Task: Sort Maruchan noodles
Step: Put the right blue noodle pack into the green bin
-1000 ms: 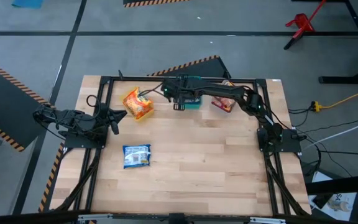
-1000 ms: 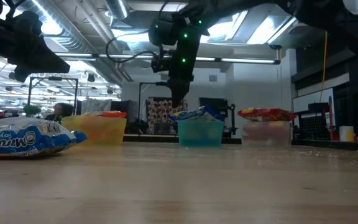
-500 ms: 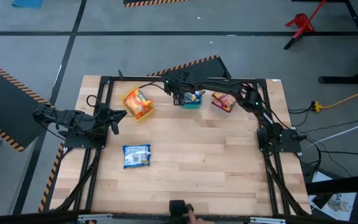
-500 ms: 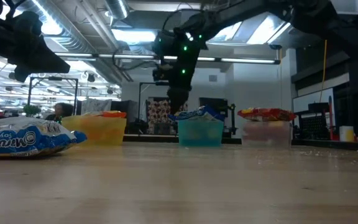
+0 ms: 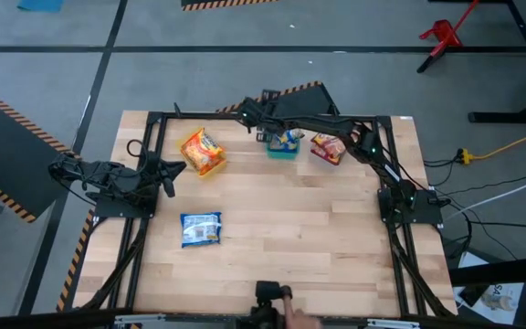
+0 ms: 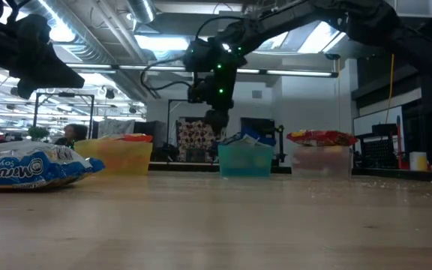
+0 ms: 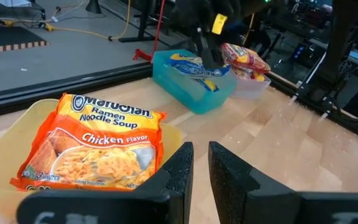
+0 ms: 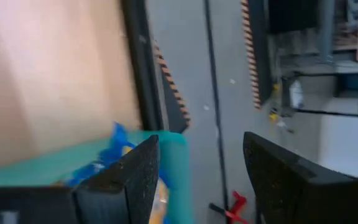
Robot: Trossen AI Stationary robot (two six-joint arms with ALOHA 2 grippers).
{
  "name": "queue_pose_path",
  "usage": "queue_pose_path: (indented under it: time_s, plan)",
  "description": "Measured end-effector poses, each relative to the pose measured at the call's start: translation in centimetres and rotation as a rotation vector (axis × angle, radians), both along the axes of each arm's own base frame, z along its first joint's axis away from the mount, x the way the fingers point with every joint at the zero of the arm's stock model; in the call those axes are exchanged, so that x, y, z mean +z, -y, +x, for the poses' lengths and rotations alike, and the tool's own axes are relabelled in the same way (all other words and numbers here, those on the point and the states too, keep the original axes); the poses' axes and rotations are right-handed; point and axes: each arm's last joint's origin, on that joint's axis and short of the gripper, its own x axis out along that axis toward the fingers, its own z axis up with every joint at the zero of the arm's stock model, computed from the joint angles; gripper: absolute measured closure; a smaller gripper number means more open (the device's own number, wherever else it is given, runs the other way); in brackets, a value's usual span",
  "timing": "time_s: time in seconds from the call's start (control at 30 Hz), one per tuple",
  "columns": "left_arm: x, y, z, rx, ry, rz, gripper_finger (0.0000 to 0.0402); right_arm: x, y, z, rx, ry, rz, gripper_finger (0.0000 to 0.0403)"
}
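Right gripper [image 8: 201,180]: fingers [image 8: 126,180] spread wide, nothing between them, hanging just above the far rim of the teal bin [image 5: 283,151] at 12 o'clock on the table [image 5: 281,247]. In the low view the right gripper [image 6: 217,120] sits clear above and slightly left of that bin [image 6: 244,160], not touching it. Right arm [image 5: 336,128] stretches from its base at 3 o'clock across the back edge of the table. Left gripper [image 7: 199,165]: fingers [image 7: 178,163] nearly together, narrow gap, holding nothing, parked at 9 o'clock, left arm [image 5: 108,178] folded by its base. Noodles: one blue-and-white packet [image 5: 285,140] lies in the teal bin, edges sticking up over the rim; in the left wrist view the same packet [image 7: 194,68] sits flat across the bin top. Orange chicken packet [image 5: 202,152] is in the yellow bin [image 7: 176,134] at 11 o'clock, label up, and hides most of the bin from above. Red packet [image 5: 328,148] lies on the clear bin [image 6: 322,160] at 1 o'clock, just beside the teal bin. One more blue-and-white packet [image 5: 200,228] lies loose on the bare wood at about 8 o'clock, well apart from all three bins; in the low view it [image 6: 32,166] fills the near left. A person's hand [image 5: 295,320] shows at the 6 o'clock edge of the table beside a dark object [image 5: 270,292].
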Motion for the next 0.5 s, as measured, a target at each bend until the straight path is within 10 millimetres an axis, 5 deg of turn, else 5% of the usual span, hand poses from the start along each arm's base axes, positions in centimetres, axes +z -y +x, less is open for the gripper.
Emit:
queue_pose_path:
  time_s: [0.27,0.5]
  plan:
    - [0.0,0.0,0.0,0.007,0.001,0.002,0.0357,0.9,0.5,-1.3,-0.041,0.014,0.08,0.0187]
    - [0.0,0.0,0.0,0.007,0.001,0.002,0.0357,7.2,-2.2,-5.7,-0.104,0.094,0.369,0.0187]
